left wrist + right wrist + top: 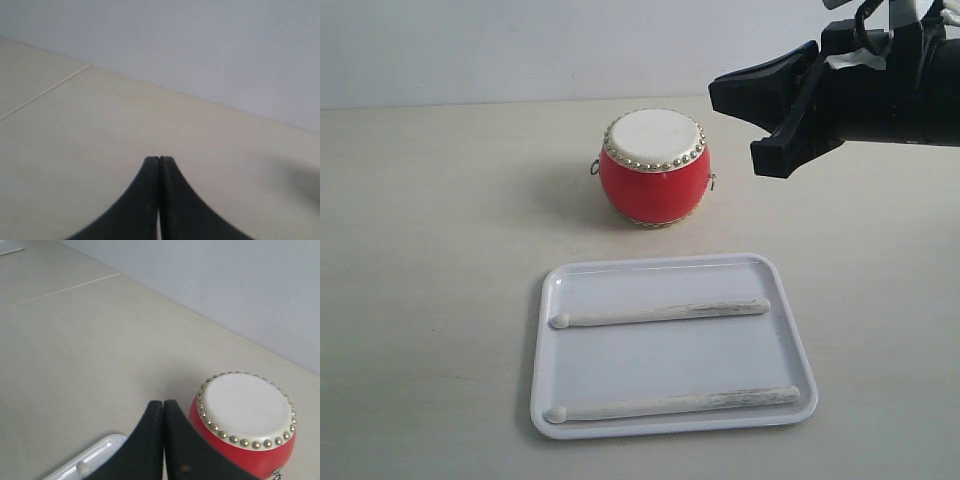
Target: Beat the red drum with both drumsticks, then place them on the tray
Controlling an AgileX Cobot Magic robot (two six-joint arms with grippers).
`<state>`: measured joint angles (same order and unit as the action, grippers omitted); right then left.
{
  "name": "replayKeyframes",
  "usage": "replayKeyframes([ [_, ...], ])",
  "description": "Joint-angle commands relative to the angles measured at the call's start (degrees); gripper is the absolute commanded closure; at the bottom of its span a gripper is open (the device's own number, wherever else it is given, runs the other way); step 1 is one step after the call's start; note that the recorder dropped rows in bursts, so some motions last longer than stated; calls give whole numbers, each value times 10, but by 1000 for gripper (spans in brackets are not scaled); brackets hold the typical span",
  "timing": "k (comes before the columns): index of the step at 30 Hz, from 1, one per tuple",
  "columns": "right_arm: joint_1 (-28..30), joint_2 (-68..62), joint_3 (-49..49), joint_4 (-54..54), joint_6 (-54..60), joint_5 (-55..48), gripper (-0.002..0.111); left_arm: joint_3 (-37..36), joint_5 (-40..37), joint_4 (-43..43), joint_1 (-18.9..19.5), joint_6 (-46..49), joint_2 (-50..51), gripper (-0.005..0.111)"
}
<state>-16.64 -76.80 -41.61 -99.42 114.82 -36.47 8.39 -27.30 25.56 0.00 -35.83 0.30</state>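
The red drum (654, 168) with its cream skin and gold studs stands upright behind the white tray (670, 365). Both drumsticks lie flat in the tray, one along the far side (660, 313) and one along the near side (675, 403), rounded tips to the left. My right gripper (725, 95) hovers to the right of the drum, shut and empty. In the right wrist view, the right gripper (163, 402) has its jaws pressed together beside the drum (245, 415), with a tray corner (100, 450) and a stick tip (82, 468) below. My left gripper (159, 159) is shut over bare table.
A pale beige table (430, 260) lies around the drum and tray, and a light wall (520, 50) runs behind it. A thin seam line (45, 92) crosses the tabletop in the left wrist view.
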Motion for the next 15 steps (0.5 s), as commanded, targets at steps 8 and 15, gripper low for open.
replayKeyframes([
  [8,3,0,2,-5,5,-3,108,-48,52,-230,1,316,-3,107],
  [15,3,0,2,-5,5,-3,108,-84,59,-230,1,316,-3,107],
])
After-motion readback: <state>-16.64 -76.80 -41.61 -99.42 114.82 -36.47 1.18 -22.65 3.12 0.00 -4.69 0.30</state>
